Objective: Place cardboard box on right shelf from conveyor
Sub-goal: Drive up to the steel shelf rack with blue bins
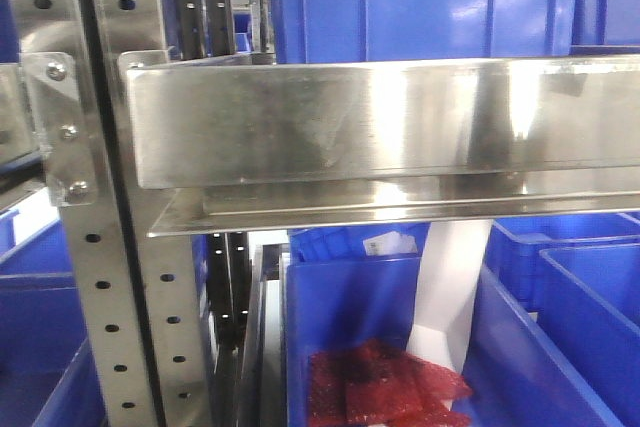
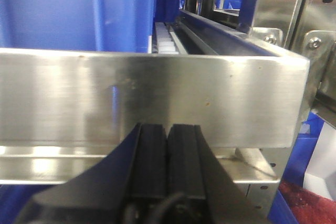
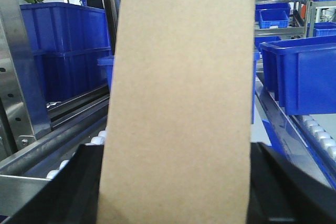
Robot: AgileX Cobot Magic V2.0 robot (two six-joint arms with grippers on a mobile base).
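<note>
The cardboard box [image 3: 181, 93] stands upright in the right end effector [image 3: 176, 203], whose dark fingers [image 3: 79, 187] are clamped on its lower sides; the conveyor's white rollers show on both sides of the box. The left end effector [image 2: 167, 150] has its pads pressed together on nothing, close before a steel lip [image 2: 157, 98]. The step looks like carrying the box in over the right shelf [image 1: 380, 127]. Its tall front lip is the hazard, so the box's bottom edge should pass above it before any lowering. A narrow slab set on end will likely topple, so tilt it flat, let the shelf take the weight, then part the fingers. The blue bin [image 3: 304, 72] alongside leaves little room for swinging wide
</note>
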